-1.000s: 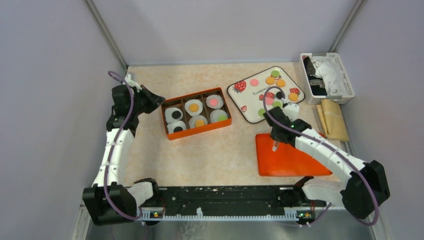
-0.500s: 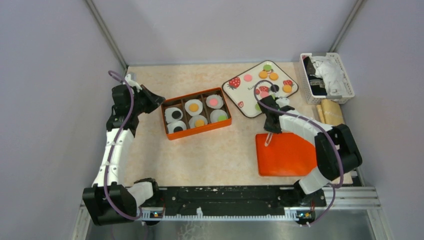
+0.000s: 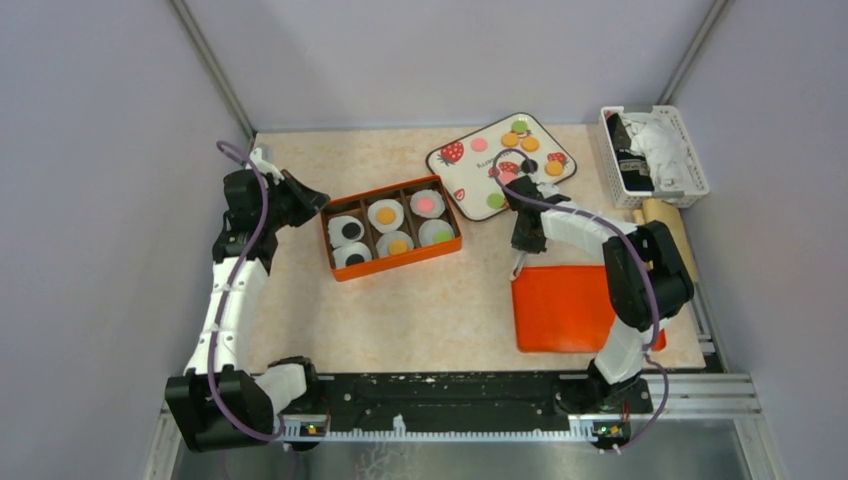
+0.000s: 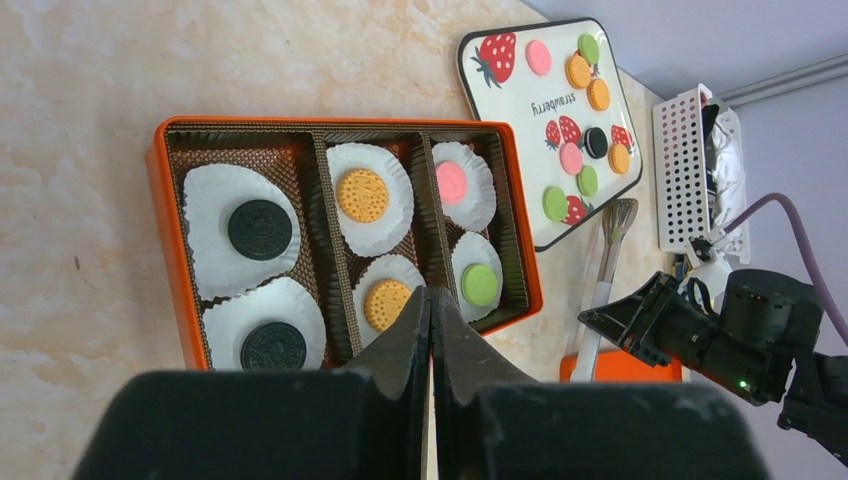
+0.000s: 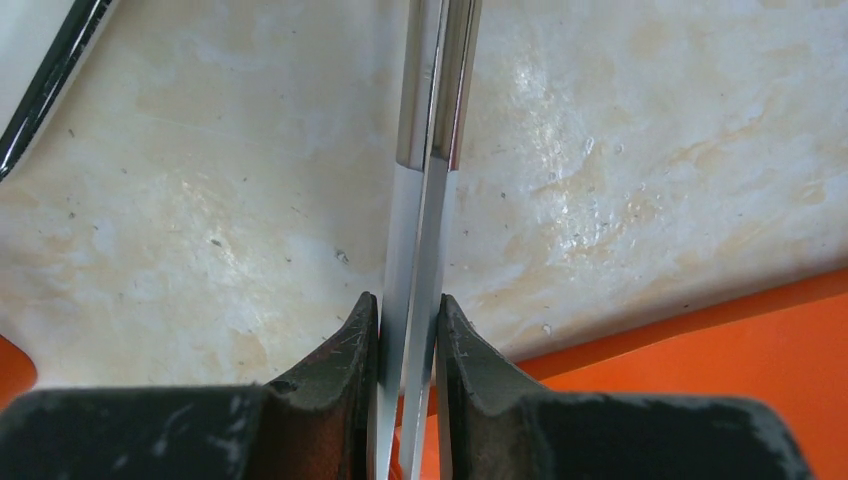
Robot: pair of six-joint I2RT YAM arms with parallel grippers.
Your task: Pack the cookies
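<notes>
Right wrist, right hand [image 5: 408,375] clamping metal tongs [image 5: 432,150], left hand [image 4: 431,300] closed

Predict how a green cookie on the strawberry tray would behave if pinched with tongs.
The green cookie looks thin, flat and small, so probably light and unlikely to roll. Lying flush on the smooth tray, it may slide rather than lift. The tongs are smooth metal, so the grip could slip.
</notes>
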